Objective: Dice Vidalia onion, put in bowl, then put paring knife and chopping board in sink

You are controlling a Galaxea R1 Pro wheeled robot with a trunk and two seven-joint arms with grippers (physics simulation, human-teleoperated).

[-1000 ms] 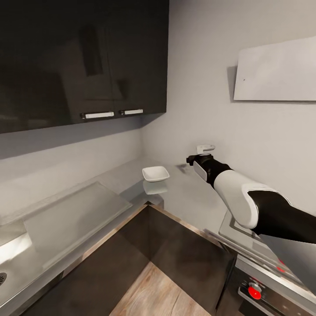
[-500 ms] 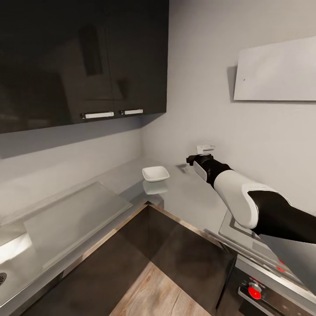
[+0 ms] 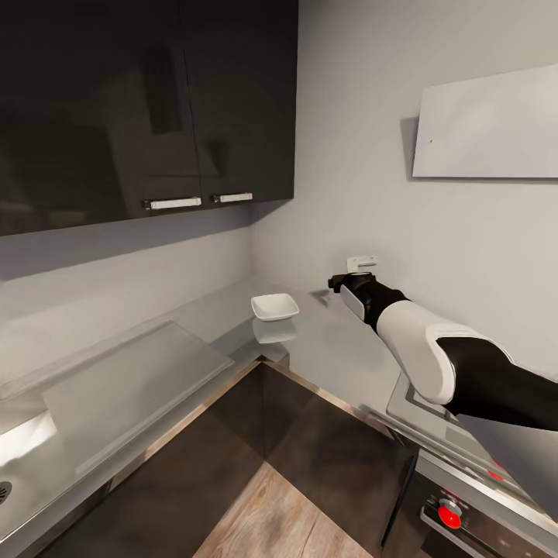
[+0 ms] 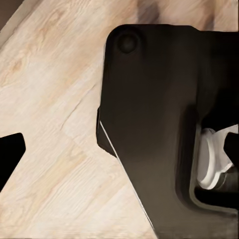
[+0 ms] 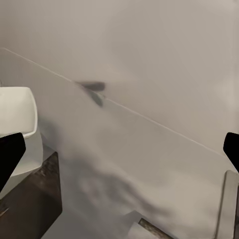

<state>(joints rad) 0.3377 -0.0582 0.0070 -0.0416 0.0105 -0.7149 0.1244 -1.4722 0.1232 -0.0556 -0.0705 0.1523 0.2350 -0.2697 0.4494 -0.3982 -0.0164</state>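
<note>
The white square bowl [image 3: 274, 307] sits on the glossy grey countertop [image 3: 341, 349] near the corner, and its edge shows in the right wrist view [image 5: 15, 112]. My right gripper [image 3: 342, 280] hovers over the counter to the right of the bowl, open and empty [image 5: 119, 149]. Beyond it, by the wall, falls a small slim dark shadow; it is blurred. The sink's drain [image 3: 3, 490] peeks in at the far left edge. My left gripper [image 4: 119, 149] is open over the wooden floor [image 4: 45, 89]. The onion and the chopping board are out of view.
Dark wall cabinets [image 3: 147, 101] hang above the counter. A pale flat slab [image 3: 132, 380] lies on the left stretch of counter. A stove with a red knob [image 3: 449, 515] stands at the lower right. My dark base [image 4: 149, 124] shows under the left wrist.
My right arm has drifted very slightly to the left. Nothing else has moved.
</note>
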